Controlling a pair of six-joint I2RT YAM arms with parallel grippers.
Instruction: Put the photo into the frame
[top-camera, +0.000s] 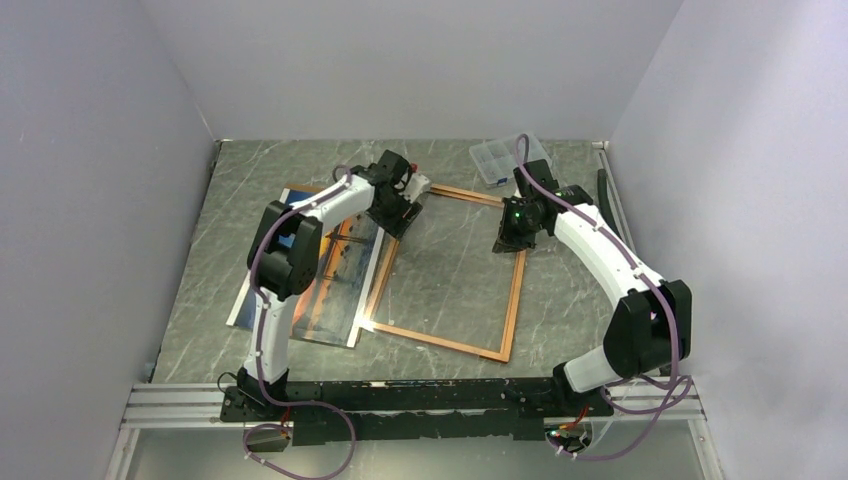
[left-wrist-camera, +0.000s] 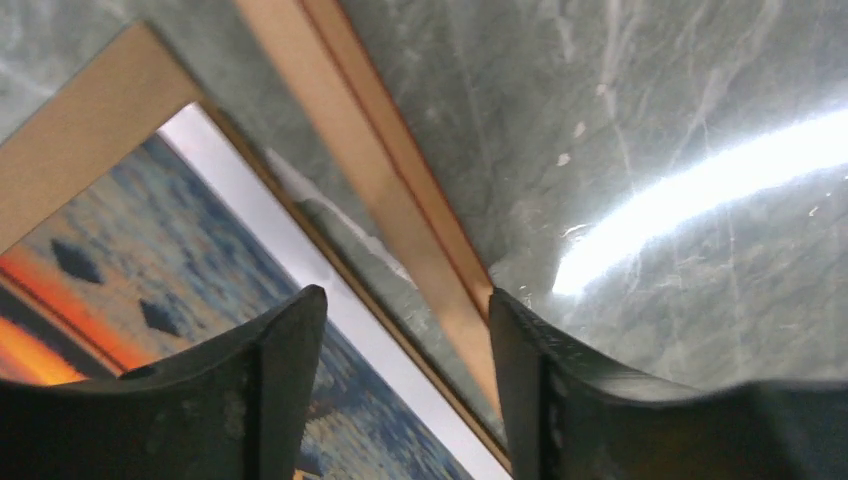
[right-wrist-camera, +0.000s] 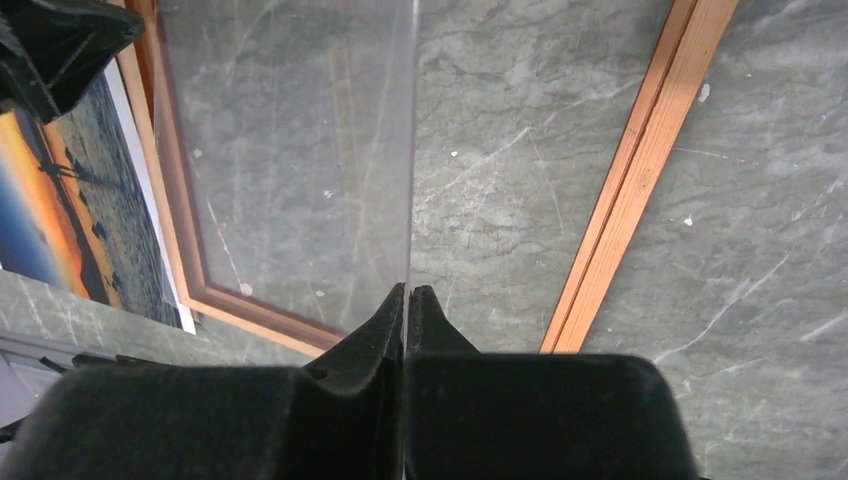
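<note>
Photo (right-wrist-camera: 70, 200), glossy rectangle; frame (top-camera: 515, 300), thin wood

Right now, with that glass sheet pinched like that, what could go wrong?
The right fingers pinch the clear pane by one thin edge only; it might slip or crack. The open left fingers hang over the frame rail beside the photo, so they could nudge the frame instead.
</note>
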